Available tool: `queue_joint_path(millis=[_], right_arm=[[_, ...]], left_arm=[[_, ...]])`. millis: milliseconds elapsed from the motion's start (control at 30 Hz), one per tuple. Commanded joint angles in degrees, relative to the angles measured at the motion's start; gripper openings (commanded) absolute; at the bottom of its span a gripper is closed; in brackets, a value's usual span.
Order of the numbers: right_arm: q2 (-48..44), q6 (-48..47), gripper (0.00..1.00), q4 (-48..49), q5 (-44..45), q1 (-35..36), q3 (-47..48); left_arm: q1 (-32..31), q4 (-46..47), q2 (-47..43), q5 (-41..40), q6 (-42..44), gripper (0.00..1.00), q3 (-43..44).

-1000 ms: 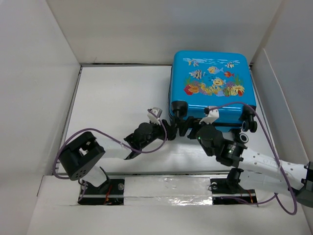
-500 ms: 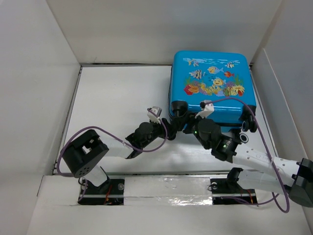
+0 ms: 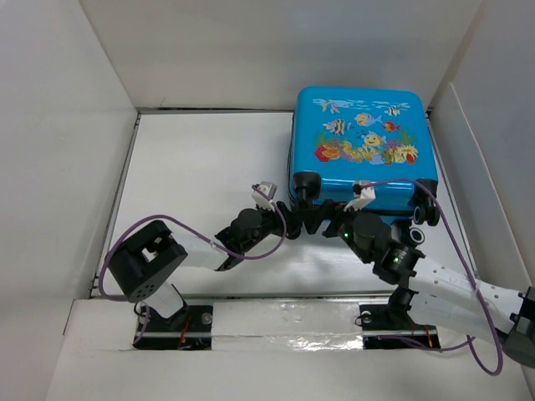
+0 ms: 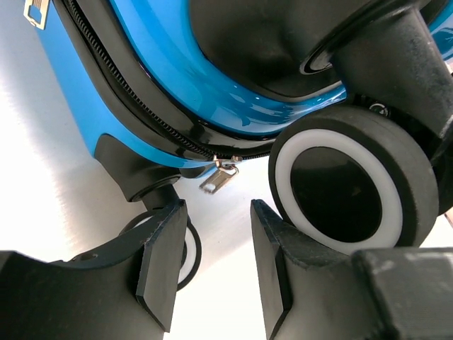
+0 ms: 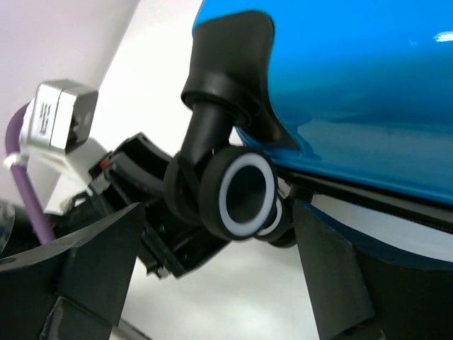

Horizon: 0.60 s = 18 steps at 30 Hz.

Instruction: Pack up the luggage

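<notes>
Luggage (image 3: 361, 142) lies closed, far right on the table (image 3: 192, 167), wheels toward me. My left gripper (image 4: 216, 212), part-open and empty, sits just below the zipper pull (image 4: 218, 177) to catch it; right gripper (image 5: 218, 212) gapes empty, facing a wheel (image 5: 244, 191).

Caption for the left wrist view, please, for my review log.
Open left gripper lined up with the metal zipper pull of the blue luggage, beside a black wheel.

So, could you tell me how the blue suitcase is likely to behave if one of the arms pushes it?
The luggage lies flat, printed face up, so it would probably slide rather than roll on its wheels. Its shell looks glossy and rigid, so a pinch may slip off it, and it should keep its shape.
</notes>
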Motion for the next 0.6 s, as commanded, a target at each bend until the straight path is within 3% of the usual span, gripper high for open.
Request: queue_joint_path(millis=[0, 167, 267, 400, 567], right_arm=[[-3.95, -0.06, 0.92, 6.50, -7.31, -2.42, -3.99], [-10.72, -0.59, 0.93, 6.25, -7.94, -3.04, -6.54], [-14.23, -1.20, 0.93, 3.70, -7.67, -3.66, -6.46], [-16.27, -1.21, 0.92, 1.85, -7.76, -4.80, -6.98], [-16.97, -1.12, 0.90, 1.67, -8.11, -5.33, -7.51]], left_arm=[[-0.02, 1.89, -1.73, 0.37, 0.15, 0.38, 1.06], [-0.02, -6.34, -5.86, -2.35, 0.41, 0.33, 0.62], [-0.02, -12.24, -7.97, -3.32, 0.76, 0.23, 1.06], [-0.02, -15.60, -11.49, -5.16, 0.59, 0.00, -0.69], [-0.02, -18.94, -16.50, -8.06, 0.59, 0.00, -1.84]])
